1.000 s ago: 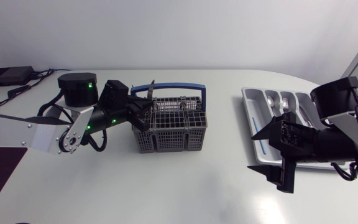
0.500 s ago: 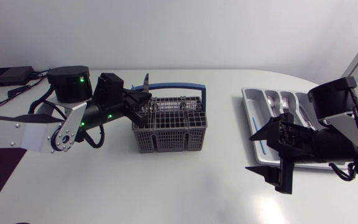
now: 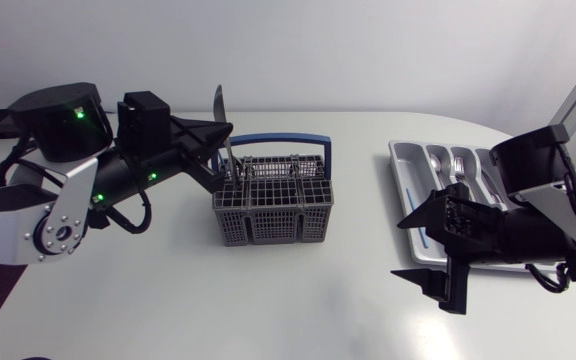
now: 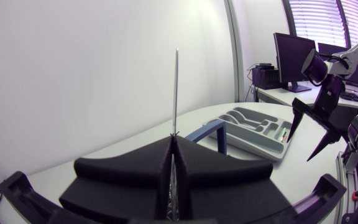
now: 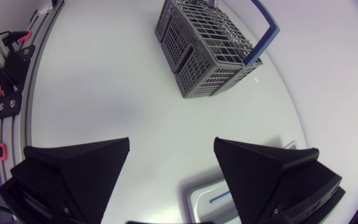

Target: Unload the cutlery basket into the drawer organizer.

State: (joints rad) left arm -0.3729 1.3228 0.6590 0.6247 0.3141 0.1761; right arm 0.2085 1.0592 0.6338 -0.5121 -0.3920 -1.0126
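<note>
The grey cutlery basket (image 3: 273, 197) with a blue handle (image 3: 274, 140) stands mid-table. My left gripper (image 3: 223, 150) hovers at its left rim, shut on a silver knife (image 3: 218, 108) that points blade-up, its lower end still by the basket's top. In the left wrist view the knife (image 4: 175, 93) rises edge-on from between the closed fingers (image 4: 135, 168). The grey drawer organizer (image 3: 409, 180) lies at the right, with spoons (image 3: 450, 160) in it. My right gripper (image 3: 400, 248) hangs open in front of it, holding nothing. In the right wrist view the basket (image 5: 207, 46) lies ahead of the spread fingers (image 5: 79, 168).
A black box (image 3: 12, 122) with cables sits at the back left of the table. A blue item (image 3: 423, 236) lies in the organizer's near compartment. Bare white tabletop (image 3: 298, 290) stretches between the basket and the organizer.
My left gripper closed on the knife and drew it up out of the basket, moving back to the left. The right arm stayed nearly still.
</note>
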